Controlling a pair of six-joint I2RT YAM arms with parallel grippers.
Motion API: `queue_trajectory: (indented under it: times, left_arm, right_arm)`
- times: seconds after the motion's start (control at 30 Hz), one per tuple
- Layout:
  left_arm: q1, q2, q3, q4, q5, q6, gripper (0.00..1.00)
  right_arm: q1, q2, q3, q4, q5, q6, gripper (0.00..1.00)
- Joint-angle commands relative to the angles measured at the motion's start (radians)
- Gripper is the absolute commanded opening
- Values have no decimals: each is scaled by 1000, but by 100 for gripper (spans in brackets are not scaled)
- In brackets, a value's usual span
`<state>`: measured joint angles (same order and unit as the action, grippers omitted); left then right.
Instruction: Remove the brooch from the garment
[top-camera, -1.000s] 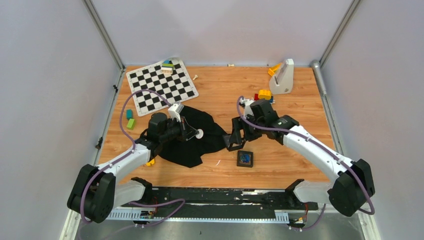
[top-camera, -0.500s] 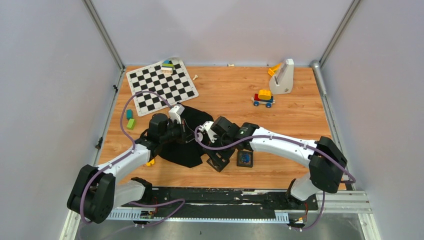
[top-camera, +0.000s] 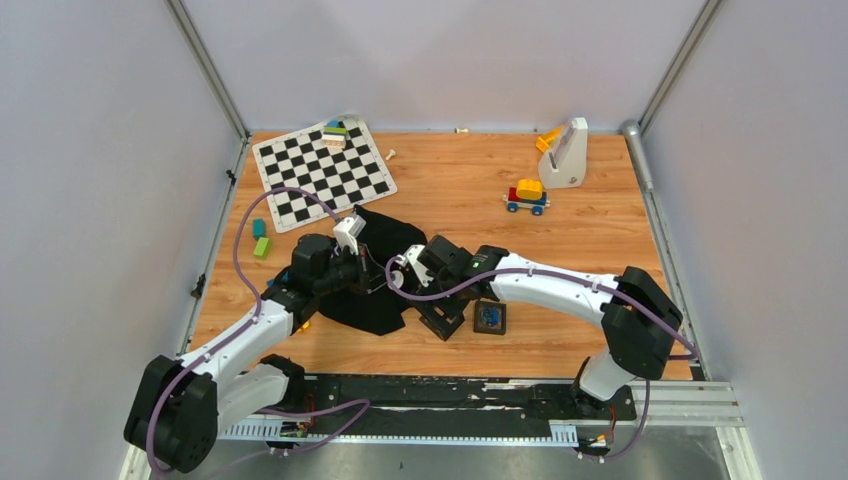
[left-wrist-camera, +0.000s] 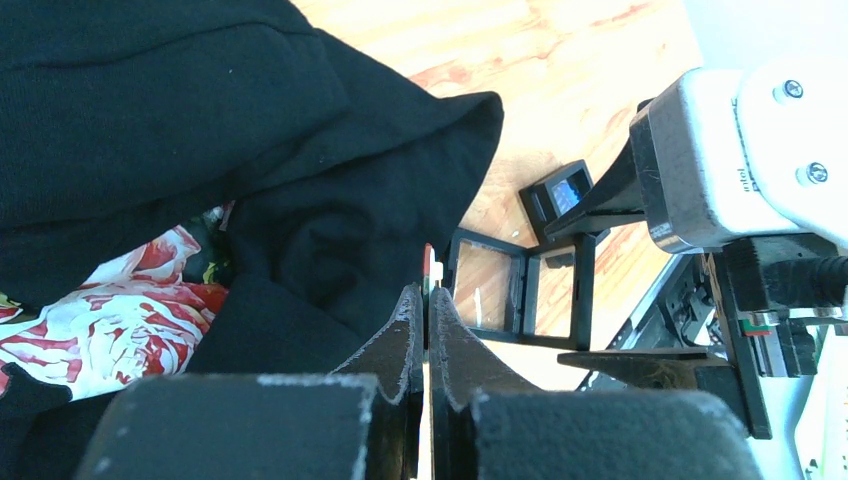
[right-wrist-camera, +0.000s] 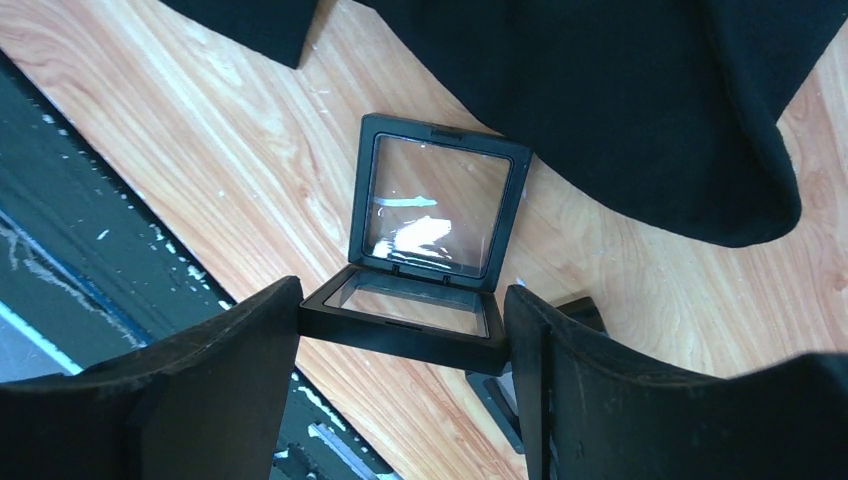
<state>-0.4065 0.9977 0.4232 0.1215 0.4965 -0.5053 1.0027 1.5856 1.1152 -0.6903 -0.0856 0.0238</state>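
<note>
The black garment (top-camera: 372, 305) lies crumpled at the table's middle, with a red and white print showing in the left wrist view (left-wrist-camera: 110, 310). My left gripper (top-camera: 378, 280) hovers over it, shut on a thin disc seen edge-on (left-wrist-camera: 427, 262), which I take for the brooch; its face is hidden. My right gripper (top-camera: 440, 322) holds the lower half of an open black frame case (right-wrist-camera: 400, 335), held just right of the garment's front edge. A small black square with a blue centre (top-camera: 489, 317) lies beside it.
A checkerboard mat (top-camera: 323, 172) with blocks lies far left. Green blocks (top-camera: 260, 240) sit left of the garment. A toy car (top-camera: 527, 196) and a white stand (top-camera: 566, 152) are far right. A black rail (top-camera: 450, 392) runs along the near edge.
My right arm has moved a little left and nearer with the open case, beside the garment. My left gripper has drawn back slightly, still shut.
</note>
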Motion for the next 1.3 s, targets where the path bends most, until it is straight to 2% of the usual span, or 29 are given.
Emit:
queue_trajectory:
  times: [0.0,0.07,0.17,0.2,0.33,0.37,0.4,0.97,1.1,1.27]
  left_arm:
    - [-7,18,-10,18,13,30,0]
    - [-8,18,-12,21,14,32,0]
    - [-11,13,-12,21,16,33,0]
    - [-12,12,-12,22,16,34,0]
    - [-17,10,-9,19,18,33,0]
    - [-19,10,-6,18,19,34,0]
    - [-20,9,-6,18,20,34,0]
    - [-98,22,17,8,-8,49,0]
    - [-146,45,39,20,-37,61,0]
    - [-264,103,85,40,-121,112,0]
  right_arm:
    - [6,21,28,29,68,-19,47]
    - [10,25,26,29,84,-19,55]
    - [17,16,21,31,164,-9,75]
    - [17,9,19,32,178,-1,85]
    - [19,-30,-5,34,206,30,89]
    - [20,-41,-13,34,219,37,97]
    - [22,-50,-22,34,231,43,99]
    - [31,-149,-101,-77,333,184,100]
    - [31,-185,-117,-100,352,213,100]
    - [31,-195,-117,-125,371,234,100]
